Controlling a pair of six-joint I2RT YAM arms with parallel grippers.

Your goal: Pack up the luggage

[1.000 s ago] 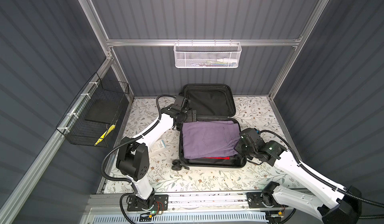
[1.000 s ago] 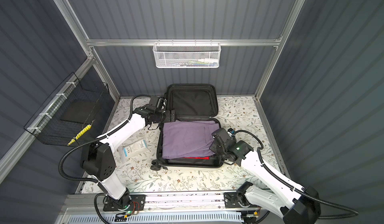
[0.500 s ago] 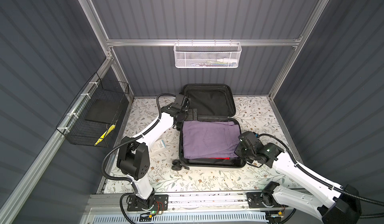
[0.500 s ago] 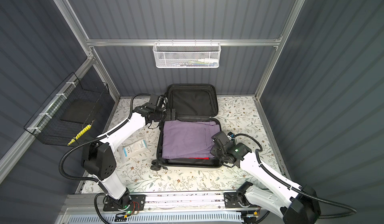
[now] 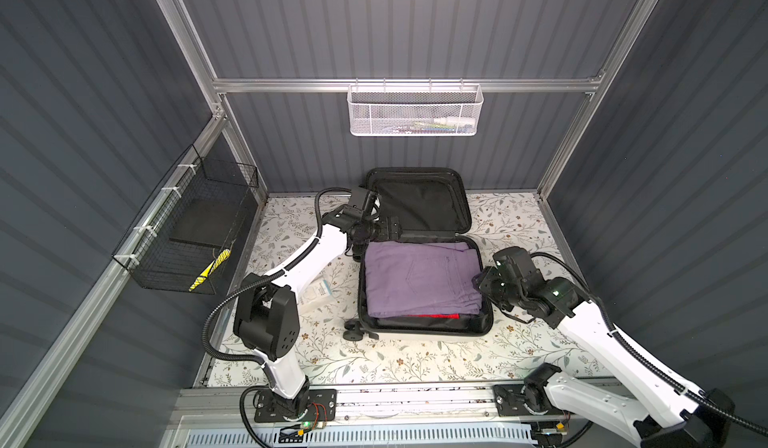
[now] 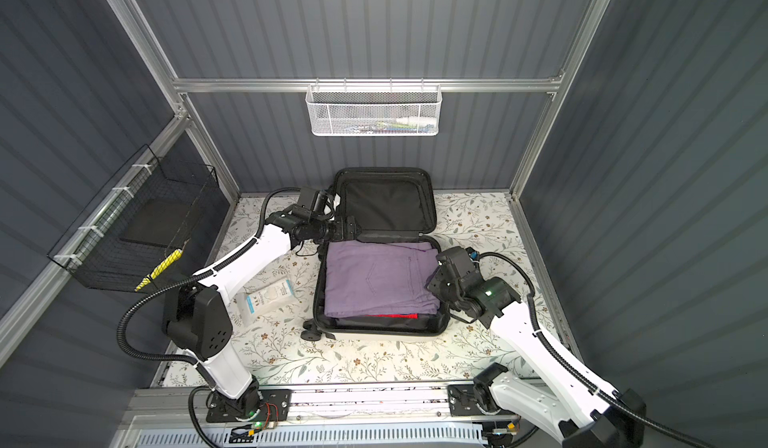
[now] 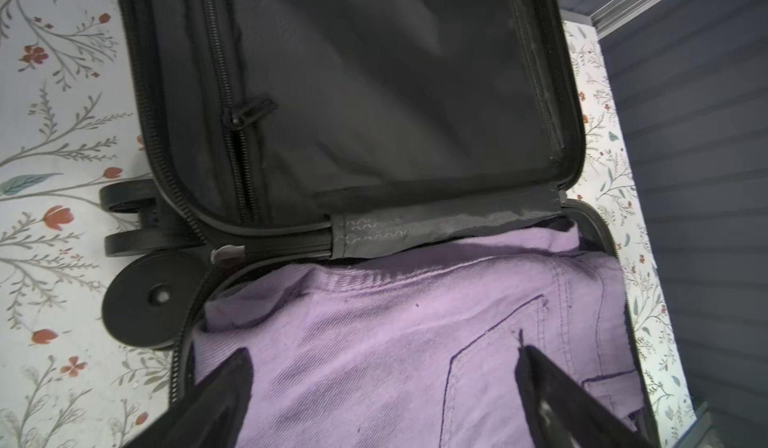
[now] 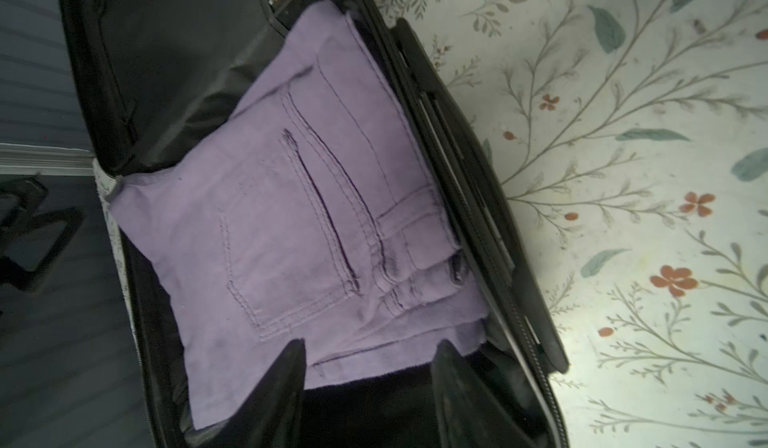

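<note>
right wrist, right hand (image 8: pixel 370 346) parted at trousers' (image 8: pixel 270 217) edge in luggage (image 8: pixel 457 151), left hand (image 7: pixel 384 352) wide

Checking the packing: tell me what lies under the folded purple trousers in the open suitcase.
Beneath the folded purple trousers only a thin red fabric edge shows; the rest is covered.

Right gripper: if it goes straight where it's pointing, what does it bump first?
Probably the folded purple trousers in the luggage; the right gripper, jaws apart, points at their near edge, though depth is hard to judge.
</note>
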